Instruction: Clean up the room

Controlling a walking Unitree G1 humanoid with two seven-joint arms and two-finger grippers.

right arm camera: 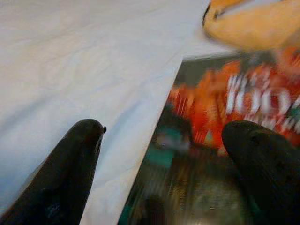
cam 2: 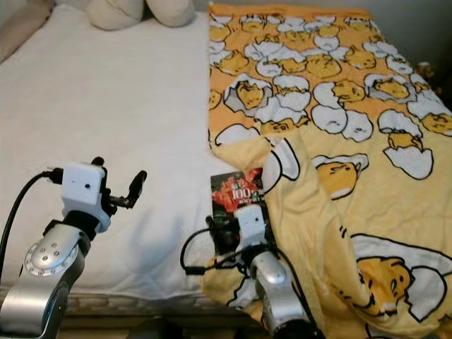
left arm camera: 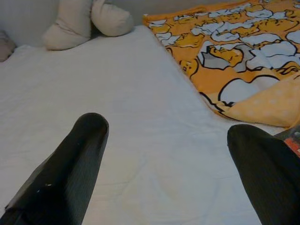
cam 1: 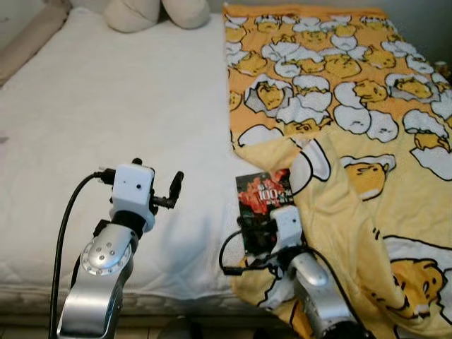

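Right gripper [right arm camera: 159,154] sits nearest the bed's front edge, fingers apart, one finger over the white sheet [cam 1: 106,106] and the other over the book [cam 1: 264,197], so it straddles the book's long edge w/o touching as far as the wrist view shows.

The book is a dark paperback w/ red-orange cover art and "100" on it. It lies flat on the sheet, near the front edge of the bed, and its far corner and one side lie right against the folded-back flap of the yellow egg-print blanket [cam 1: 339,92].

Handling, as a guess: light, thin, glossy cover so prob. slippery. It's flexible rather than stiff, and the soft mattress gives under any press. Best hold looks like the long edge facing the bare sheet, one finger under and one on top, pinching cover plus pages so it doesn't fan open. Blanket flap may drag along w/ it.

Left gripper [cam 1: 166,191] hovers over bare sheet, well apart from the book on the sheet side, fingers spread, holding nothing.

Beyond the book the blanket covers the rest of that half of the bed. Farthest off, two cream pillows [cam 1: 152,12] at the head.
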